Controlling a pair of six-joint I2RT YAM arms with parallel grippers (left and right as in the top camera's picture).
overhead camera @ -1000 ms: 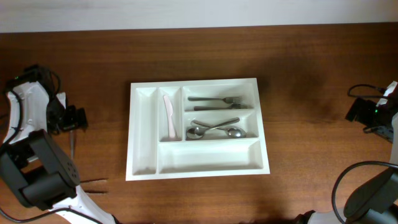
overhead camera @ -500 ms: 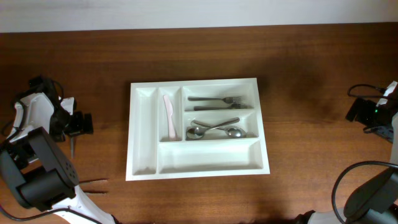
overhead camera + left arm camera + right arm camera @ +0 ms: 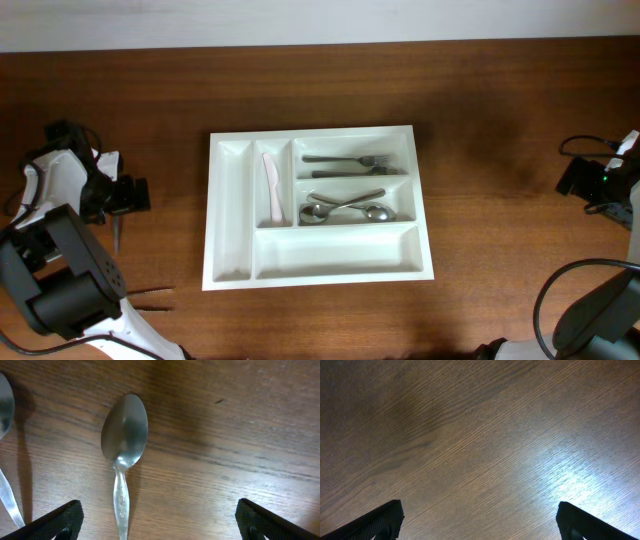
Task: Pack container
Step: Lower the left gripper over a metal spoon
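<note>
Jaws wide apart on left gripper (image 3: 157, 510) and right gripper (image 3: 479, 510). Left's over a spoon (image 3: 124, 430) near the table's left edge, probably the pickup step: lower, pinch handle.

Left pincer (image 3: 160, 524) spread wide, pointing down; right pincer (image 3: 480, 524) apparently likewise.

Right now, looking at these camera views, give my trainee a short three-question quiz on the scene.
1. True or false: the forks lie in the container's bottom wide compartment.
2. What lies on the table under the left hand? A fork, B spoon, C cup.
3. Fill in: the white knife lies in the ___ narrow slot from the left.
Key: 1 false; 2 B; 3 second.
</note>
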